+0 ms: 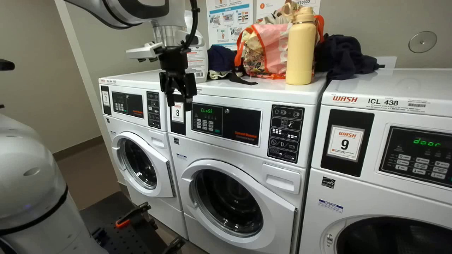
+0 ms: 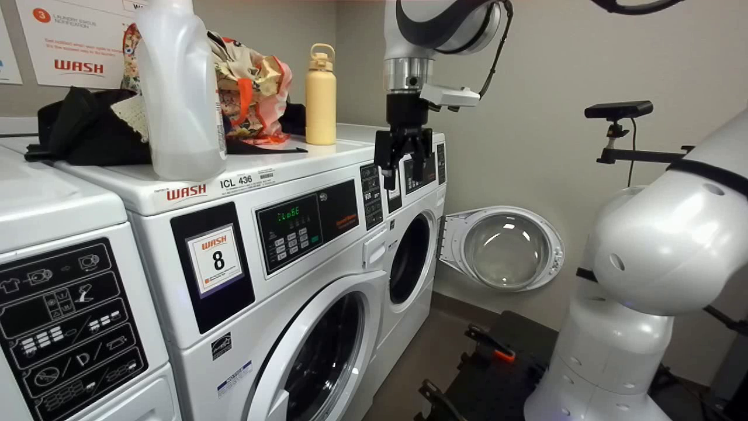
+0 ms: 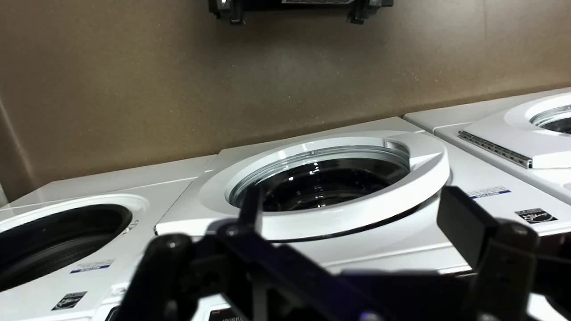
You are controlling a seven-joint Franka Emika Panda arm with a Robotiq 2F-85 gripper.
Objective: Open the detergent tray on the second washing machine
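The second washing machine (image 1: 220, 158), the middle one with card 8, has a closed round door; it also shows in an exterior view (image 2: 234, 316) and the wrist view (image 3: 424, 178). Its detergent tray (image 1: 281, 177) is a small white rectangular front right of the door, below the icon panel; it shows in an exterior view (image 2: 374, 248) and looks shut. I cannot make the tray out in the wrist view, where my fingers cover that area. My gripper (image 1: 180, 104) hangs down, open and empty, before the fascia; it shows in an exterior view (image 2: 404, 179) and the wrist view (image 3: 352, 209).
Washer 9 (image 1: 374, 197) has its round door (image 2: 505, 248) swung open. Washer 7 (image 1: 137, 127) is on the opposite side. A detergent bottle (image 2: 181, 99), a bag (image 1: 272, 46), a yellow bottle (image 1: 301, 53) and dark cloth (image 1: 348, 56) stand on top. A black cart (image 1: 120, 229) carries clamps.
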